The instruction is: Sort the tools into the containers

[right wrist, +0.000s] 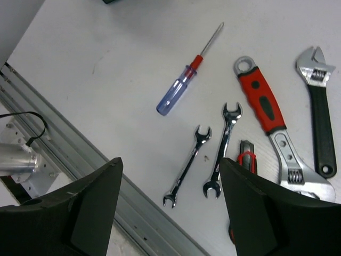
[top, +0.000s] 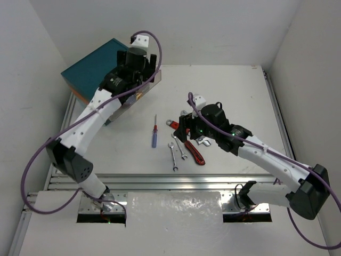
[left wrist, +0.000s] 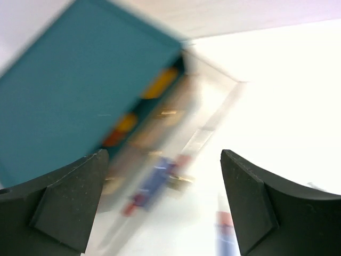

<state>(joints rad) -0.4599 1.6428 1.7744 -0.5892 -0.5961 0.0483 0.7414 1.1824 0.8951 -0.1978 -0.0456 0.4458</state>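
The teal-topped cabinet [top: 90, 72] stands at the far left, with one clear drawer [top: 139, 95] pulled out toward the table. My left gripper [top: 144, 69] hovers open and empty over that drawer. The left wrist view is blurred: the cabinet [left wrist: 80, 90], a blue-and-red screwdriver [left wrist: 152, 184] that seems to lie in the drawer, and another [left wrist: 226, 234] on the table. My right gripper [right wrist: 170, 213] is open above the tools: a blue screwdriver [right wrist: 184, 88], two silver wrenches [right wrist: 187, 165] [right wrist: 222, 149], a red adjustable wrench [right wrist: 269, 114], a black one [right wrist: 319, 122] and cutters [right wrist: 246, 160].
An aluminium rail [top: 176, 181] runs along the table's near edge, below the tools. White walls close in the left, back and right sides. The tools lie together at the table's middle [top: 181, 141].
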